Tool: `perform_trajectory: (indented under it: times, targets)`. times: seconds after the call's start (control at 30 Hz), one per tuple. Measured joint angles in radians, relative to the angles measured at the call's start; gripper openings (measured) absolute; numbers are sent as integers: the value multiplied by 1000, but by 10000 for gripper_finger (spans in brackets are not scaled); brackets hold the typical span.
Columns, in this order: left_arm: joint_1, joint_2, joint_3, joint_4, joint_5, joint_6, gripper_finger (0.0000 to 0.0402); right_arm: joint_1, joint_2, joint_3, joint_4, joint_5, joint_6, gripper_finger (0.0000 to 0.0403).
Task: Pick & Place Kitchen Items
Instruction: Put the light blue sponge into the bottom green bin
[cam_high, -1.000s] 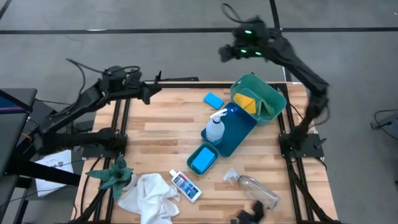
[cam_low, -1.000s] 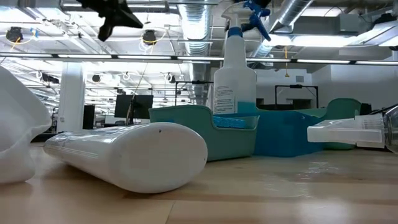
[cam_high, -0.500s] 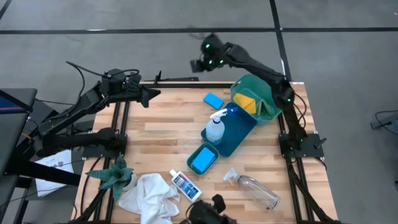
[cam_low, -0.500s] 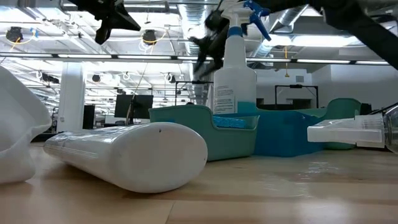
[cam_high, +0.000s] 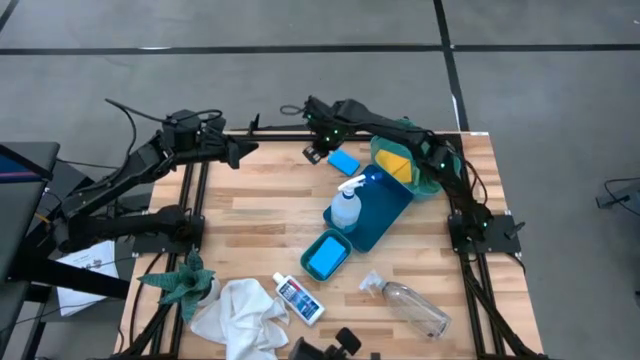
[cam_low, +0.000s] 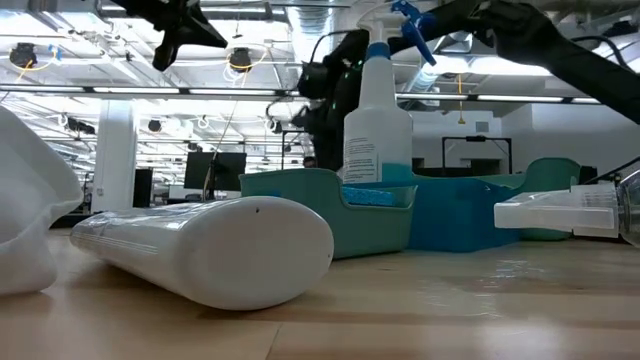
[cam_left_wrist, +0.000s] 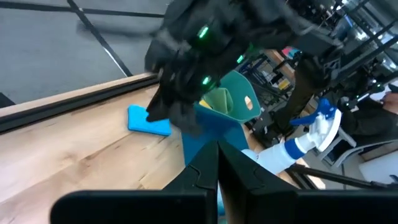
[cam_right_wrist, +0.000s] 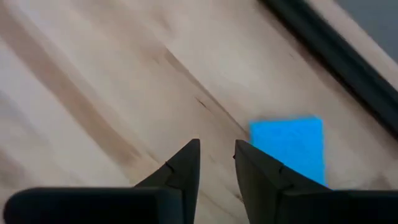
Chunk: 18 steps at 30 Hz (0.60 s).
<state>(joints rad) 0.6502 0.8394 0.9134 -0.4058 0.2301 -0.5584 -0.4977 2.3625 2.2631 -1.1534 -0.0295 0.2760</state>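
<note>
A: Right end effector (cam_high: 312, 153) hangs low over the far part of the light wooden slatted table (cam_high: 260, 210), its two dark fingers (cam_right_wrist: 186, 163) standing a narrow gap apart with nothing between them.

B: And the small blue rectangular sponge (cam_high: 344, 161)?

A: It lies flat on the table just beside that end effector, toward the table's right side. From the right wrist, the sponge (cam_right_wrist: 291, 146) shows ahead of the fingertips and off to one side, not between them and not touched.

B: What's around it?

A: Close on the sponge's other side sits a teal plastic tub (cam_high: 425, 155), upright, with a yellow oblong pad (cam_high: 396, 163) inside. Nearer the front, a white spray bottle with a blue trigger (cam_high: 346, 205) stands upright in a blue tray (cam_high: 385, 210), and a second blue sponge (cam_high: 323, 258) rests in a small teal container (cam_high: 341, 241).

B: The other arm?

A: Left end effector (cam_high: 248, 149) is closed and empty, held above the table's far left edge, well apart from the sponge.
</note>
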Motion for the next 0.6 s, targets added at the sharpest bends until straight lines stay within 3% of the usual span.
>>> perform_trajectory:
  times: [0.13,0.27,0.47,0.6]
  targets:
    - [0,0,0,16,-2,-6,0,-9,38,-2,-48,-4,-20,107]
    - [0,0,0,28,-3,-8,0,-25,49,-2,-77,-35,-49,148]
    - [0,1,0,28,-9,-8,0,-26,49,-1,-65,41,-48,224]
    - [0,1,0,28,-20,-7,0,-28,75,1,-90,51,-36,238]
